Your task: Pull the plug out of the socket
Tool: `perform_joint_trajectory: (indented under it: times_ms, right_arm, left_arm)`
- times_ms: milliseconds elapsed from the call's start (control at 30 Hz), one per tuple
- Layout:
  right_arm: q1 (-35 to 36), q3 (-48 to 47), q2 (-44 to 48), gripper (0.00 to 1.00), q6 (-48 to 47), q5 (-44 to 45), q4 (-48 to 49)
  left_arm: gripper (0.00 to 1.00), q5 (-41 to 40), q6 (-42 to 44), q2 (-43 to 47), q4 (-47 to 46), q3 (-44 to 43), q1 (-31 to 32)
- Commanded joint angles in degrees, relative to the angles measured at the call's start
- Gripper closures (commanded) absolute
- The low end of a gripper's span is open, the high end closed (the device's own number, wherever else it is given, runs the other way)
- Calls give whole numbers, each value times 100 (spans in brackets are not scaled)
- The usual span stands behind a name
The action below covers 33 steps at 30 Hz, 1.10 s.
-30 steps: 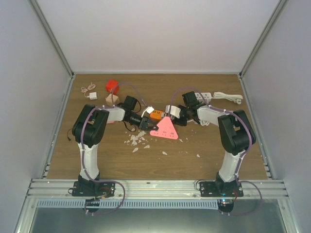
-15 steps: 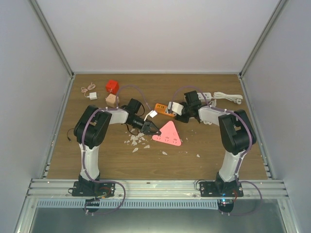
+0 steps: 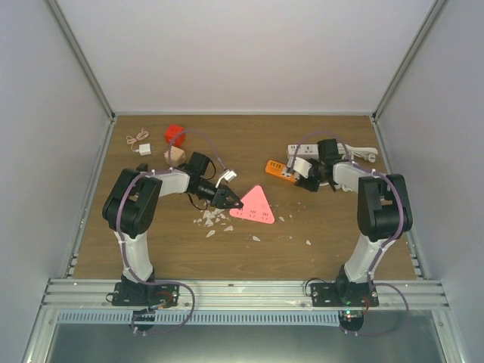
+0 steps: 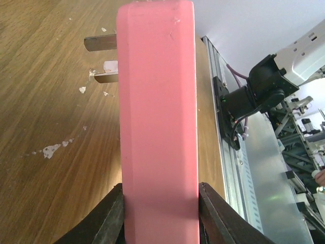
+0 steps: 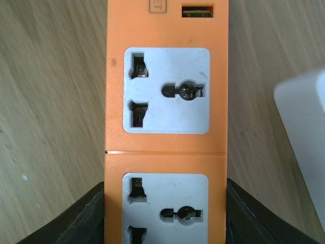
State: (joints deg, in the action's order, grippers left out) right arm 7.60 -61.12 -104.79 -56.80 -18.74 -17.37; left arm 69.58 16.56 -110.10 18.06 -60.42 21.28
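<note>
The plug [image 3: 254, 205] is a flat pink triangle, and my left gripper [image 3: 230, 200] is shut on its left corner just over the table. In the left wrist view the plug [image 4: 157, 112] stands edge-on between both black fingers [image 4: 109, 218], with its bare metal prongs [image 4: 100, 43] sticking out to the left. The socket [image 3: 280, 171] is a short orange strip, apart from the plug and to its upper right. My right gripper [image 3: 305, 172] is shut on its right end. Seen from the right wrist, the socket [image 5: 165, 147] shows two vacant grey outlets.
White crumbs [image 3: 212, 219] lie scattered below the left gripper. A red block [image 3: 175, 134], a wooden block [image 3: 175, 156] and a small white charger [image 3: 142, 149] sit at the back left. A white power strip [image 3: 302, 149] with its cable [image 3: 357, 152] lies behind the right gripper.
The plug and socket were joined a second ago and now stand apart. The right gripper carried the socket right and back, while the left gripper kept the plug near the middle.
</note>
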Motion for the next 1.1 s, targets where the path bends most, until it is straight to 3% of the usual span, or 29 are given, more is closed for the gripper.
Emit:
perform_joint_trajectory:
  times_ms: [0,367,433,600,767,900,1067]
  right_arm:
    - [-500,163,34,83,-2,226,-432]
    - [-1277,285,161,79,-779,190,-656]
    - [-1279,198,108,73,-808,213,-690]
    - [-1279,8,144,40,-715,116,-834]
    - [-1287,-194,237,16,-628,-33,-1009]
    - [-1285,-409,283,1,-614,-135,-1186]
    - [-1255,-756,372,0,-588,-301,-1447]
  left_arm:
    - [100,12,70,264,-245,121,0]
    - [100,-217,-59,514,-415,341,-305]
    - [100,-245,-60,546,-410,370,-383]
    - [100,-330,-99,661,-397,391,-627]
    - [100,-384,47,869,-138,400,-888]
    - [100,-367,659,1065,663,413,-1323]
    - [100,-377,2270,1182,2275,253,-2193]
